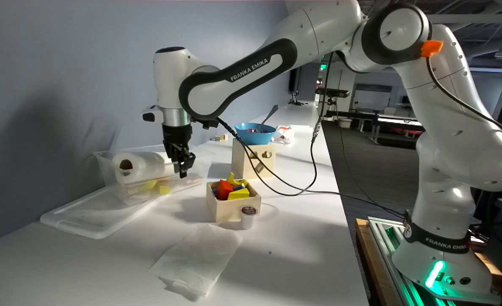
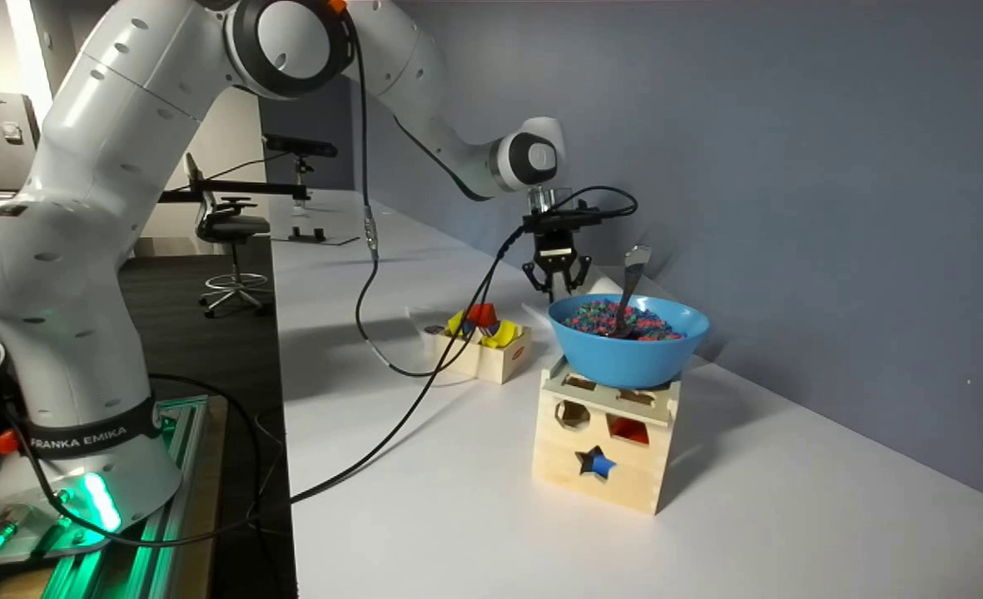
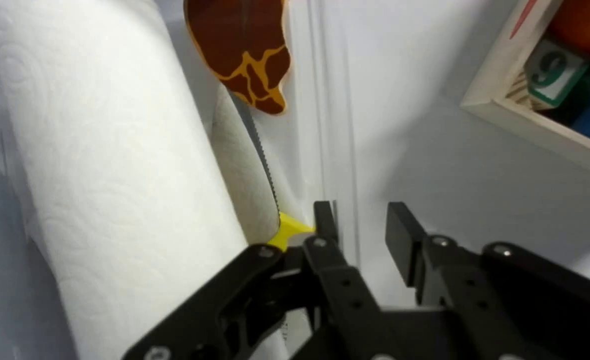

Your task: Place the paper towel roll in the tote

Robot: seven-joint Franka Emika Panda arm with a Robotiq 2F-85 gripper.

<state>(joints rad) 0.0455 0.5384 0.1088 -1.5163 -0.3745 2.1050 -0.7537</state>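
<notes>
The white paper towel roll (image 1: 142, 166) lies lengthwise inside the clear tote (image 1: 106, 169), its dark core hole facing outward. In the wrist view the roll (image 3: 120, 180) fills the left side, and the tote's rim (image 3: 319, 125) runs beside it. My gripper (image 1: 183, 168) points down at the tote's table-side wall, beside the roll and not holding it. In the wrist view the gripper (image 3: 358, 220) is partly open with nothing held. The rim line passes between its fingers; contact cannot be told. In an exterior view the gripper (image 2: 556, 279) also looks open, while the bowl hides most of tote and roll.
The tote also holds a brown toy piece (image 3: 245, 60) and a yellow-handled thing (image 3: 290, 232). A flat lid (image 1: 80, 216) lies partly under it. Nearby stand a block box (image 1: 233, 209), a small white pod (image 1: 248, 219), a paper sheet (image 1: 199, 259) and a blue bowl (image 2: 624, 358) on a wooden cube (image 2: 599, 449).
</notes>
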